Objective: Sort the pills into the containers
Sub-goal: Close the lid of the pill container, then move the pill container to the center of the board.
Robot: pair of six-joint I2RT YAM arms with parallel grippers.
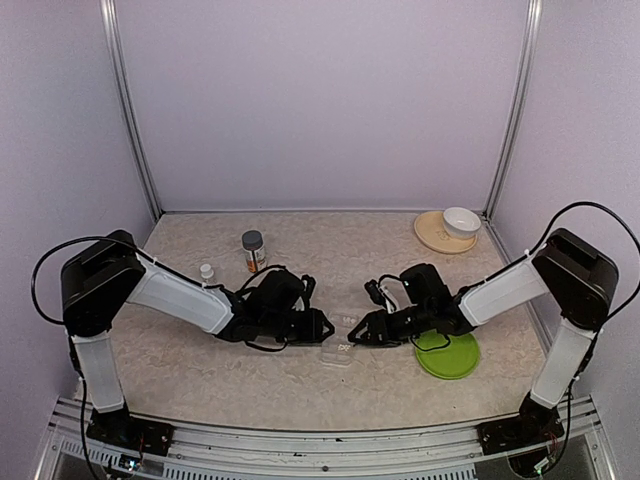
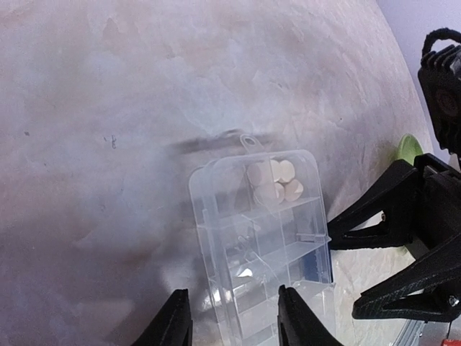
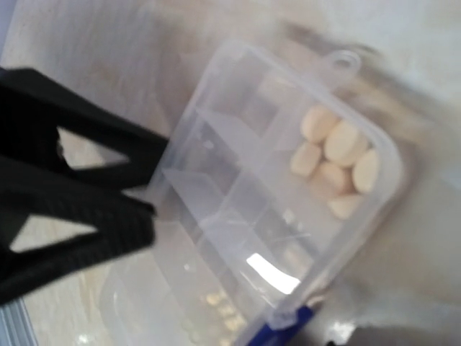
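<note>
The clear plastic pill box (image 1: 340,354) lies on the table between my two grippers. In the left wrist view its far compartment (image 2: 274,182) holds several pale pills, and other compartments look empty. My left gripper (image 2: 234,321) is open, one finger left of the box's near end and the other over it. My right gripper (image 1: 354,338) is open; its black fingers (image 2: 385,216) spread just right of the box. In the right wrist view the box (image 3: 238,216) fills the frame, with pale pills (image 3: 335,158) and small yellow pills (image 3: 220,306); my own right fingers are hidden there.
A green plate (image 1: 448,356) lies under the right arm. A white bowl (image 1: 461,221) sits on a tan dish (image 1: 433,236) at the back right. A capped pill bottle (image 1: 253,250) and a small white bottle (image 1: 206,270) stand at the back left.
</note>
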